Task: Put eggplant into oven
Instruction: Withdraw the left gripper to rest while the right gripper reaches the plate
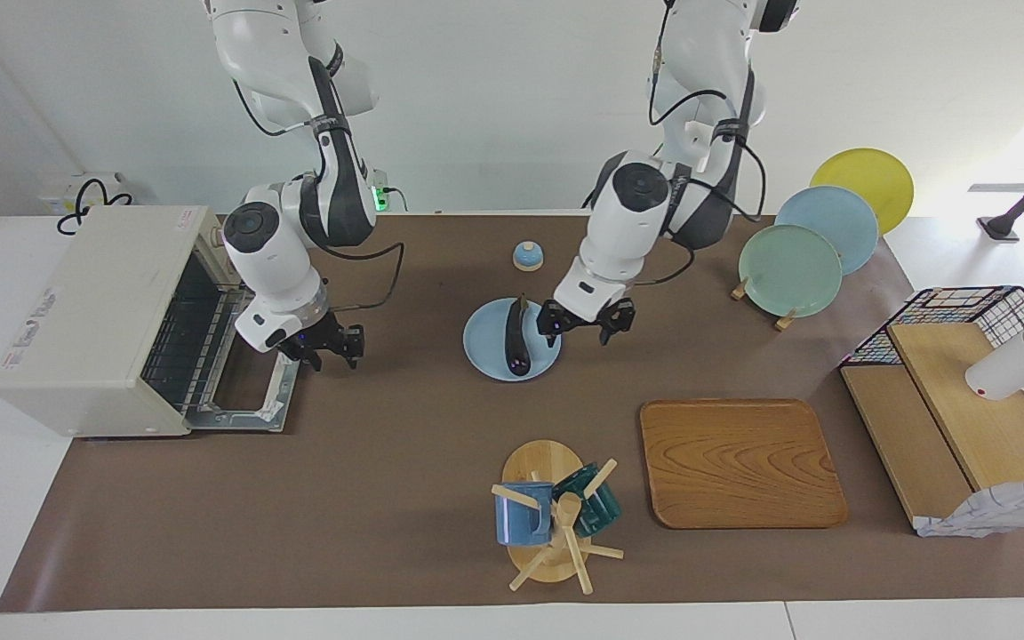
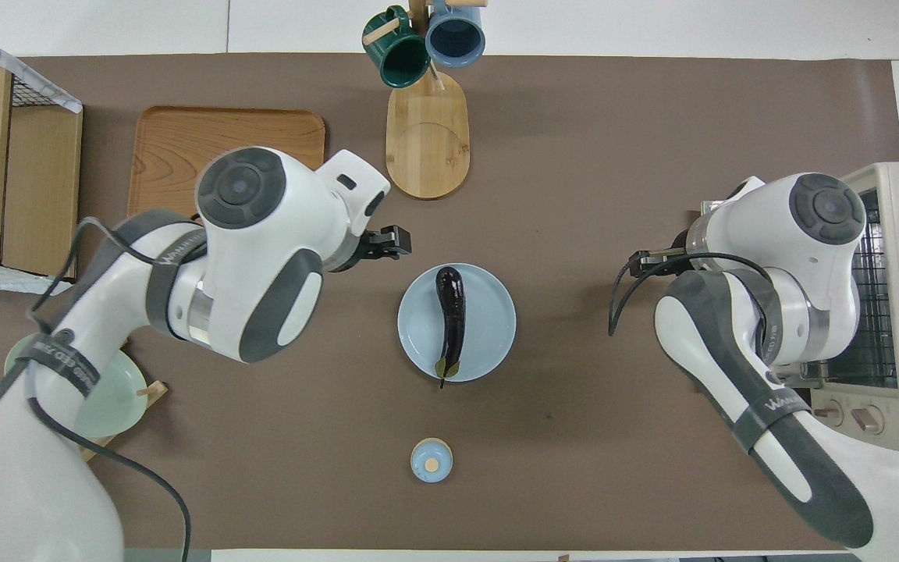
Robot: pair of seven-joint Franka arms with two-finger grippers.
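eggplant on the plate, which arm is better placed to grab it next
Left, probably. The left gripper hangs open right beside the blue plate holding the eggplant; the right gripper is by the oven door.

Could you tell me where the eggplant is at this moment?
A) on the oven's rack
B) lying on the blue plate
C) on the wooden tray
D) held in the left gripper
B: the eggplant lies on the blue plate, with the left gripper beside it and holding nothing.
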